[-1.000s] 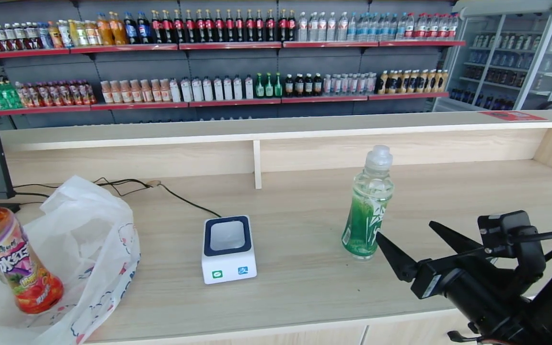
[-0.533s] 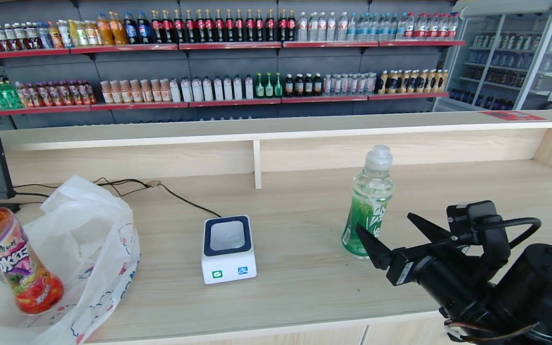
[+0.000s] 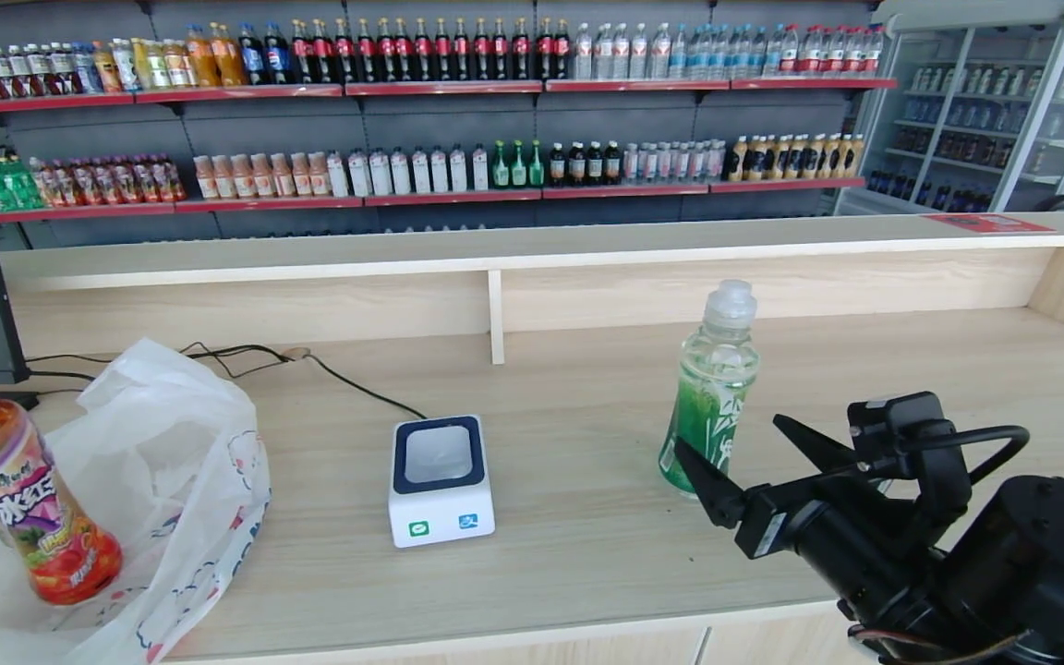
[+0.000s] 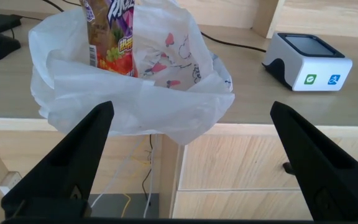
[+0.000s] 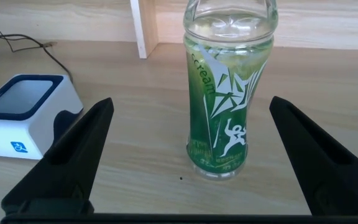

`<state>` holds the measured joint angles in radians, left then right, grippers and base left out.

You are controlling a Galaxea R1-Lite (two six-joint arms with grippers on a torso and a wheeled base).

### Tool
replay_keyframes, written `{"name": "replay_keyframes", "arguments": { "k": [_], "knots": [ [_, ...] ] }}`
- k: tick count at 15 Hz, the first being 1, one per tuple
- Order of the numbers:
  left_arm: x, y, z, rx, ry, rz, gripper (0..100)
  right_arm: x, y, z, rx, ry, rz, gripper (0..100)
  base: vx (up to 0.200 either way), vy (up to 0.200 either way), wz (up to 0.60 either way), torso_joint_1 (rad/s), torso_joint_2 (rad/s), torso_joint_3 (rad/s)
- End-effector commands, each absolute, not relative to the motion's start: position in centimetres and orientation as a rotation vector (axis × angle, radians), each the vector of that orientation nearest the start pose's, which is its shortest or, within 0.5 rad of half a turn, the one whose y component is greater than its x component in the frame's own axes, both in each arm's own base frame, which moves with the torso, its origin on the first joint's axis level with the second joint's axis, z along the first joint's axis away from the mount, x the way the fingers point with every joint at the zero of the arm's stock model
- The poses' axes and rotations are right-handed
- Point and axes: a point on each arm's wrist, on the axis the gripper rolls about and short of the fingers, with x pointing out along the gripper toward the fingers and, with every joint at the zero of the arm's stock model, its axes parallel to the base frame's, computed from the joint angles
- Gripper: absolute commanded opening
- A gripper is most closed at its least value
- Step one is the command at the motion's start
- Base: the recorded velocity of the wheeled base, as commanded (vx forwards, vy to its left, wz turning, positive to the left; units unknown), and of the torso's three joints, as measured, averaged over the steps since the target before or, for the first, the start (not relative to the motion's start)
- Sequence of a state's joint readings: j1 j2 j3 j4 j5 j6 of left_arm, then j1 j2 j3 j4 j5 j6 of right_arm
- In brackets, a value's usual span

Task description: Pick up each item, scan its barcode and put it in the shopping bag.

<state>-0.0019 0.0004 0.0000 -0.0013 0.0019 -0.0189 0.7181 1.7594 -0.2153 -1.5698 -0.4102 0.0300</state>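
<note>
Green bottle stands put while the wide-open right tool has edged closer to it.

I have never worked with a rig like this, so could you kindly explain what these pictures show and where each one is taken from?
This is a two-armed robot at a shop checkout. The wide picture comes from a camera on its head, looking down at the wooden counter. The other two come from cameras on its wrists, each looking out between the two black fingers of that arm's hand.

On the counter stand a white barcode scanner and a green-labelled drink bottle. At the robot's left is a white plastic shopping bag with a purple-capped red tea bottle standing in it.

The right hand is open and pointed at the green-labelled drink bottle, not gripping it. The left hand is open too, facing the shopping bag from in front of the counter's edge. Neither hand holds anything.
</note>
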Motion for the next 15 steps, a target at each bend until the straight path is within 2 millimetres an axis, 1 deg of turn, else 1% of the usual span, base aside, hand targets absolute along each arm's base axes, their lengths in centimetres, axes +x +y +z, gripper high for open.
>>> {"name": "replay_keyframes", "arguments": {
  "k": [1, 4, 5, 7, 8, 10, 15],
  "knots": [
    [-2.3, 0.0, 7.6, -0.018, -0.002, 0.0, 100, 19.1, 15.4, 12.3, 0.044, -0.019, 0.307, 100, 0.0, 0.0, 0.0, 0.0, 0.0, 0.0],
    [-2.3, 0.0, 7.6, -0.02, -0.002, 0.002, 100, 20.0, 15.9, 11.9, 0.041, -0.012, 0.296, 100, 0.0, 0.0, 0.0, 0.0, 0.0, 0.0],
    [-2.3, 0.0, 7.6, -0.02, -0.002, 0.002, 100, 20.7, 15.6, 11.8, 0.04, -0.012, 0.272, 100, 0.0, 0.0, 0.0, 0.0, 0.0, 0.0],
    [-2.3, 0.0, 7.6, -0.02, -0.002, 0.0, 100, 21.6, 15.1, 12.2, 0.054, -0.033, 0.238, 100, 0.0, 0.0, 0.0, 0.0, 0.0, 0.0],
    [-2.3, 0.0, 7.6, -0.018, -0.002, 0.002, 100, 22.0, 14.7, 12.0, 0.044, -0.026, 0.217, 100, 0.0, 0.0, 0.0, 0.0, 0.0, 0.0],
    [-2.3, 0.0, 7.6, -0.02, -0.002, 0.0, 100, 22.6, 15.1, 12.1, 0.049, -0.039, 0.215, 100, 0.0, 0.0, 0.0, 0.0, 0.0, 0.0],
    [-2.3, 0.0, 7.6, -0.02, -0.002, 0.0, 100, 22.9, 15.3, 11.9, 0.047, -0.037, 0.217, 100, 0.0, 0.0, 0.0, 0.0, 0.0, 0.0]
  ]
}}
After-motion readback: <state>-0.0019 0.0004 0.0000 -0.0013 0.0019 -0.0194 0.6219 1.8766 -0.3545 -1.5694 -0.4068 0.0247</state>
